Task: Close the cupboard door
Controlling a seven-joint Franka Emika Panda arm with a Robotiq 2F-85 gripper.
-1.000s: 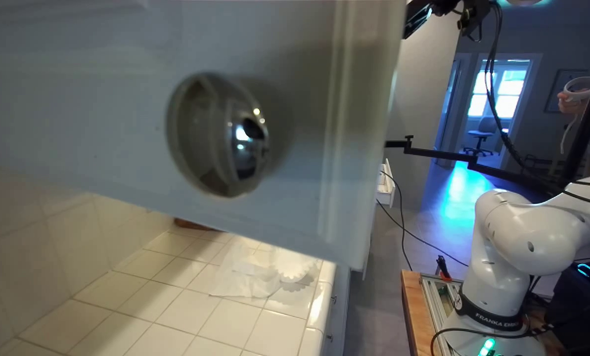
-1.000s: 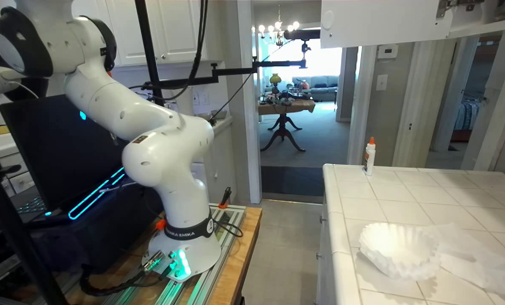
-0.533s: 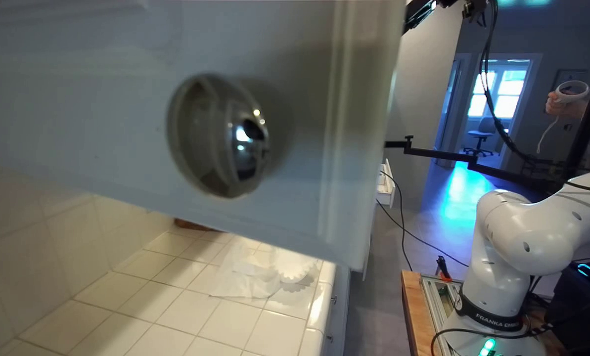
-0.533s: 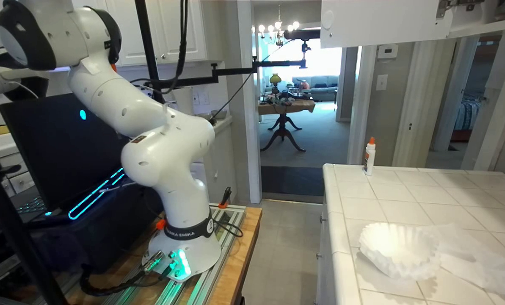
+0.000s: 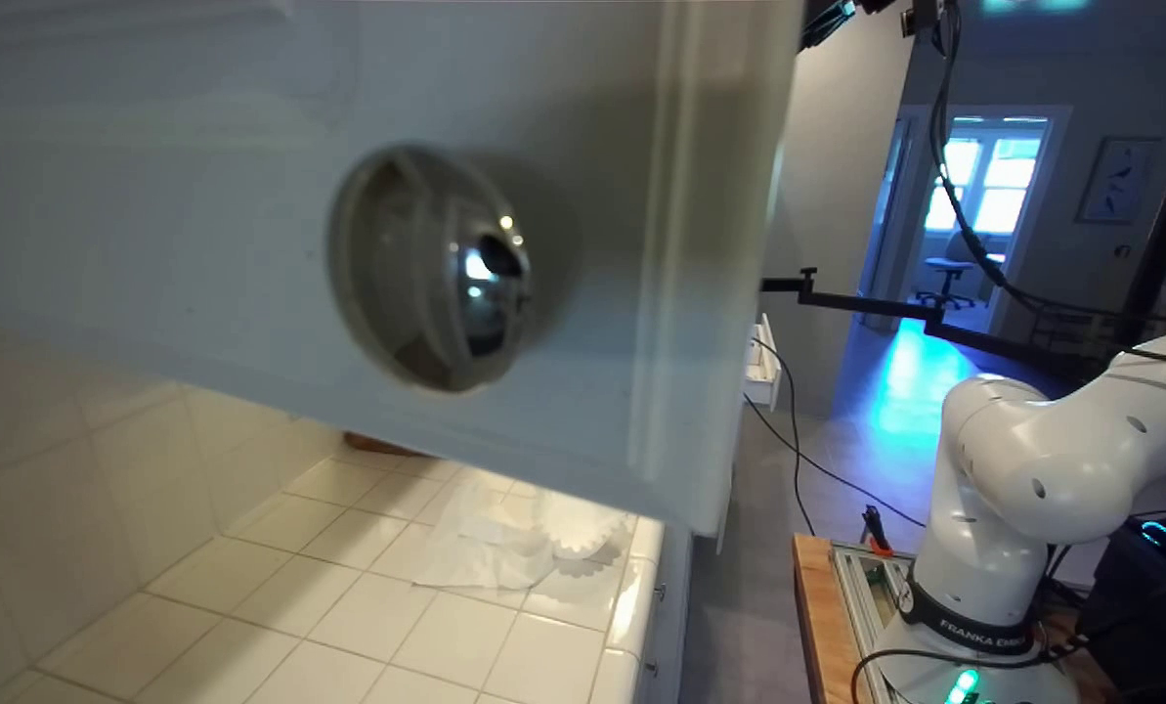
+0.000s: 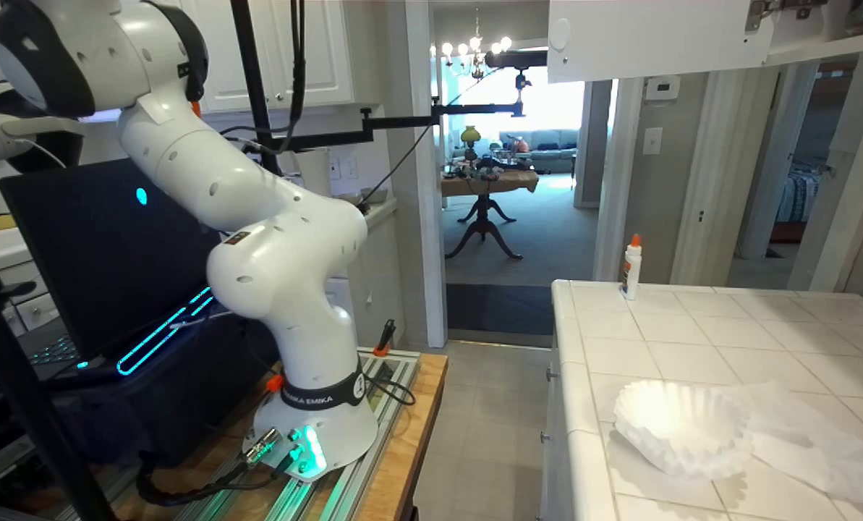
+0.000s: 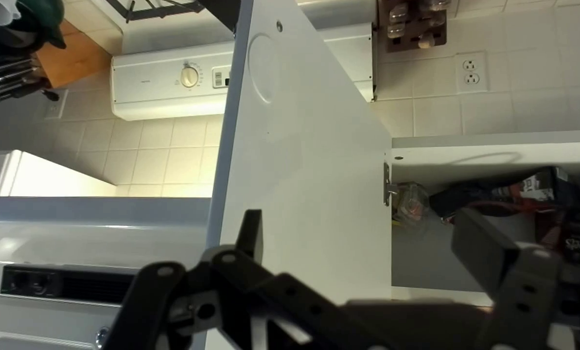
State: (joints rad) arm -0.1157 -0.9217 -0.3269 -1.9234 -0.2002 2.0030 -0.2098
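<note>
The cupboard door [image 5: 221, 235] is a pale panel with a round chrome knob [image 5: 490, 284]. It stands swung out over the counter. Its inner side shows in an exterior view [image 6: 648, 36] and in the wrist view [image 7: 314, 160], with the hinge [image 7: 387, 184] beside the cupboard opening [image 7: 430, 257]. My gripper [image 7: 367, 236] is open and empty. In the wrist view its left finger [image 7: 252, 231] lies over the door's inner face, its right finger over the opening. I cannot tell the distance. In an exterior view only dark parts show at the top edge, beyond the door.
A tiled counter [image 6: 691, 325] below holds a white fluted paper [image 6: 681, 430] and a glue bottle [image 6: 631, 271]. A black camera bar [image 6: 330, 141] stands behind the arm. The cupboard holds a clear container [image 7: 411, 201] and dark packages [image 7: 528, 189].
The arm has shifted slightly; its dark end parts and hanging cable have moved a little up and left in an exterior view. A hand with a white controller has mostly left view. The door has not moved.
</note>
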